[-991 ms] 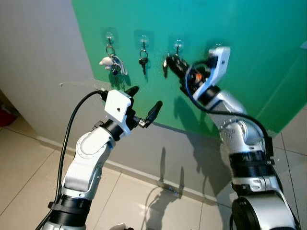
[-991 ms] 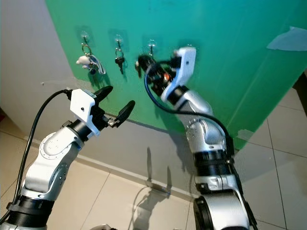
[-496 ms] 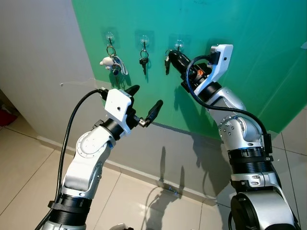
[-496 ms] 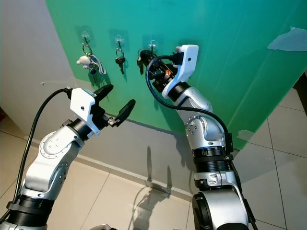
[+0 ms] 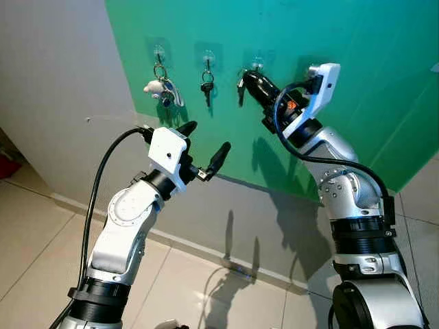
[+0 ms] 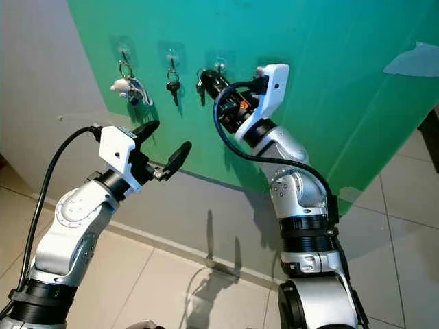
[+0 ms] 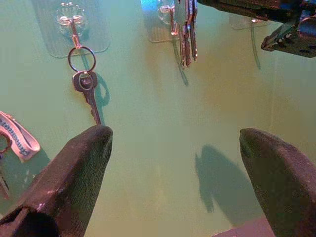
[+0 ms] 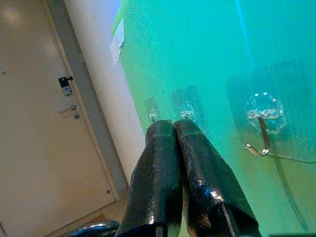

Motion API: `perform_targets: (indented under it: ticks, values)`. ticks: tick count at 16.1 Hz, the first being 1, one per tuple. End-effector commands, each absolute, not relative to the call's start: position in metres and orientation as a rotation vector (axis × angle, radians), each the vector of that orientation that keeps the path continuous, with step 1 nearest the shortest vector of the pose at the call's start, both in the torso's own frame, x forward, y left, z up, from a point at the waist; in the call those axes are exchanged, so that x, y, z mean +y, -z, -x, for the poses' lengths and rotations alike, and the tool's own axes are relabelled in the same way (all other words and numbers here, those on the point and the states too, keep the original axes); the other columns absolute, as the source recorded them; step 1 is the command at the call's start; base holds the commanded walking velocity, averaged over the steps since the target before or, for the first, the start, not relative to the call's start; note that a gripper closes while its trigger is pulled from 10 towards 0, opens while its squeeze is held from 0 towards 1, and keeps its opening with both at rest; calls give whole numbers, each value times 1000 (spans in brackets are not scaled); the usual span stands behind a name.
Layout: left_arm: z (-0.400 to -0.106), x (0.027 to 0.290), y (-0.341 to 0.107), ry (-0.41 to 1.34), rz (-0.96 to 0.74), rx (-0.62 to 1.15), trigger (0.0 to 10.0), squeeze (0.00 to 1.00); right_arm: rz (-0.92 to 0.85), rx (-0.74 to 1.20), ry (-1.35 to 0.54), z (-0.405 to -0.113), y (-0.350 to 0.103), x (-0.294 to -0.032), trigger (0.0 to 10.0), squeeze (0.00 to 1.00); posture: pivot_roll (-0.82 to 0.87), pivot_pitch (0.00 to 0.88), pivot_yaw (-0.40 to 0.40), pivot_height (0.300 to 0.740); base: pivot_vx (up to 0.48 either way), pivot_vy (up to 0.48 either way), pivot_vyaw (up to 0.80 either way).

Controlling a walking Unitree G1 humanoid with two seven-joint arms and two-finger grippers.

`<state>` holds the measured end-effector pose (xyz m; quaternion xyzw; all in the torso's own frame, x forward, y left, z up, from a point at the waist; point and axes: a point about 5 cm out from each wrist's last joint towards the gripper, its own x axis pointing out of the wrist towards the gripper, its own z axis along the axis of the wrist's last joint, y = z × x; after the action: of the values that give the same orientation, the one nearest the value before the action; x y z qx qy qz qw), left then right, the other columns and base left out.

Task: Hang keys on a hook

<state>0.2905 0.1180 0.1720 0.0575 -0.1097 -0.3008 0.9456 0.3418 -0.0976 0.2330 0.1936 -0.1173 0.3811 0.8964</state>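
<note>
Floor: pale beige floor tiles (image 5: 41, 226).
Left gripper (image 5: 204, 149): fingers spread wide, empty, short of the wall.
Right gripper (image 5: 248, 77): fingers pressed together at the third clear hook (image 5: 258, 64), bunch of silver keys (image 5: 240, 86) hanging beside them.
Wall: green panel (image 5: 370, 41) on grey wall (image 5: 55, 82).

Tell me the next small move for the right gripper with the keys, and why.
Probably nudge the right gripper a touch closer to the third hook and lower it before opening. Its fingers are shut, the key bunch dangles from their tips just beside that hook, and I cannot tell whether the ring has caught it yet.
</note>
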Motion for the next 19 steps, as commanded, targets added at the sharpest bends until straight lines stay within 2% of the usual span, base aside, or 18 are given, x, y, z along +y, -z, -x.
perform_targets:
  ticks: [1, 10, 19]
  values:
    - [-293, 120, -173, 596, -127, -233, 10000, 0, -417, -293, -812, -340, -245, -101, 10000, 0, -83, 0, -26, 740, 0, 0, 0]
    - [-290, 119, -179, 644, -126, -239, 10000, 0, -408, -268, -812, -345, -241, -90, 10000, 0, -41, 0, -13, 740, 0, 0, 0]
    - [-287, 121, -177, 648, -122, -224, 10000, 0, -432, -234, -681, -356, -229, -99, 10000, 0, -40, 0, -8, 740, 0, 0, 0]
